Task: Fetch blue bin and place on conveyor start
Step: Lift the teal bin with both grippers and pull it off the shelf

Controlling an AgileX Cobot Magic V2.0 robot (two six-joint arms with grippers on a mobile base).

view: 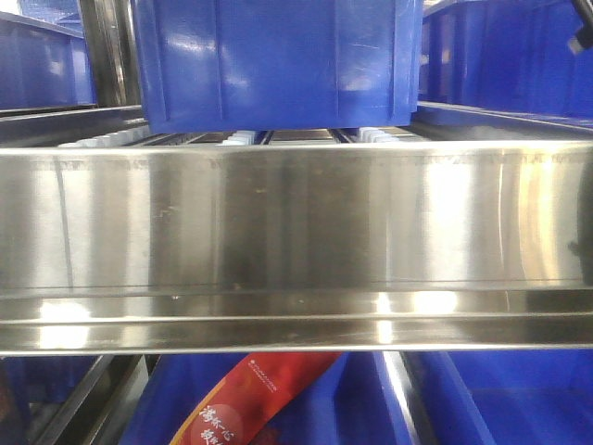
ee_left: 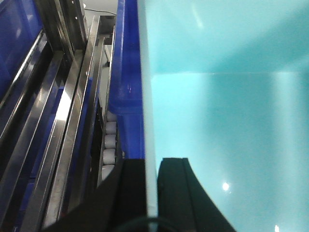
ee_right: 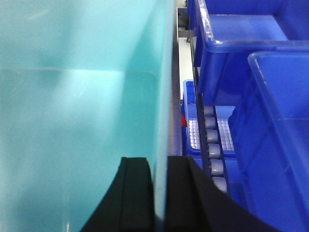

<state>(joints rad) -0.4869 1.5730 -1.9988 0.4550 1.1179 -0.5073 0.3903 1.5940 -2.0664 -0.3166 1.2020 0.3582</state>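
Observation:
The blue bin (ee_left: 227,121) is a pale cyan tub that fills most of both wrist views; only its smooth inside walls and floor show. My left gripper (ee_left: 151,162) is shut on the thin rim of its left wall, one black finger (ee_left: 133,186) outside and one inside. My right gripper (ee_right: 161,162) is shut on the rim of the right wall of the blue bin (ee_right: 72,121) in the same way. The front view shows neither the bin nor the grippers. The conveyor start is out of view.
A shiny steel shelf rail (view: 296,232) spans the front view, with a dark blue crate (view: 278,65) above it and a red package (view: 250,399) below. White rollers (ee_left: 110,140) and steel rails (ee_left: 63,121) run left of the bin. Dark blue crates (ee_right: 251,63) and grey rollers (ee_right: 212,145) stand close on its right.

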